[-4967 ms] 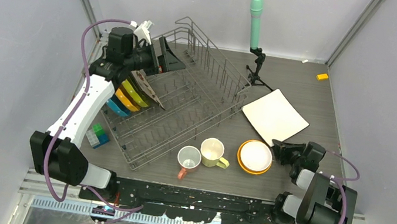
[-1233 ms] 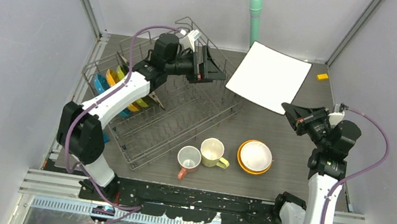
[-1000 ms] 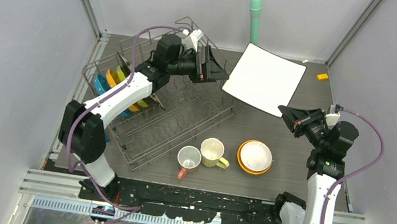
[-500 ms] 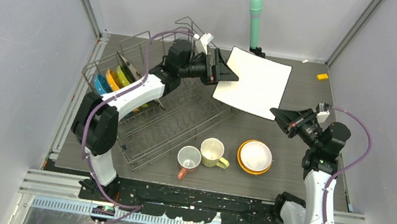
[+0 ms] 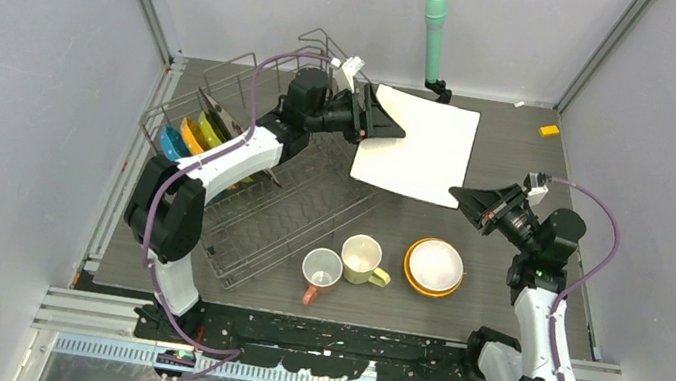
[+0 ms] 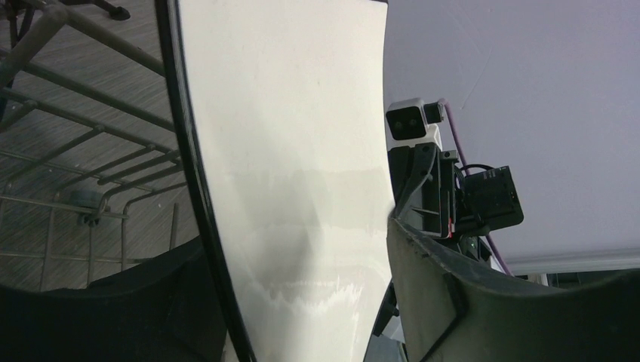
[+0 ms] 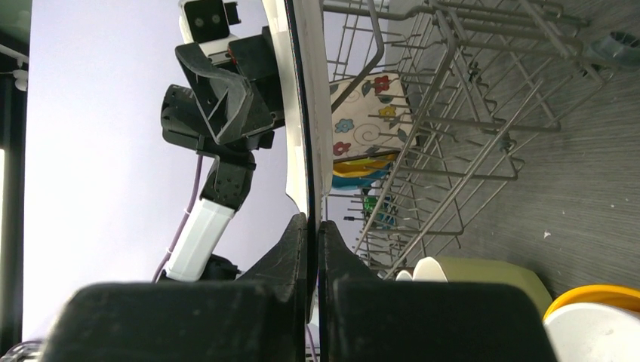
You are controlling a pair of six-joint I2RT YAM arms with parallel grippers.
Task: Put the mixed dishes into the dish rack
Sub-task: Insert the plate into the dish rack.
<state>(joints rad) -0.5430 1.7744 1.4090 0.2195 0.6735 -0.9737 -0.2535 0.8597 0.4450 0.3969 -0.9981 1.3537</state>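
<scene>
I see the white square ceramic plate [image 5: 416,147] held in the air above the grey wood-grain table [image 5: 512,146], just right of the far end of the grey wire dish rack [image 5: 313,197]. Its broad face turns up toward the overhead camera, with its edges roughly square with the table. My right gripper [image 5: 457,194] pinches its near right corner. My left gripper [image 5: 392,126] straddles the far left edge, a finger on each face; I cannot tell whether it grips.

White plate [image 5: 421,149] — grey rack [image 5: 304,202]
</scene>
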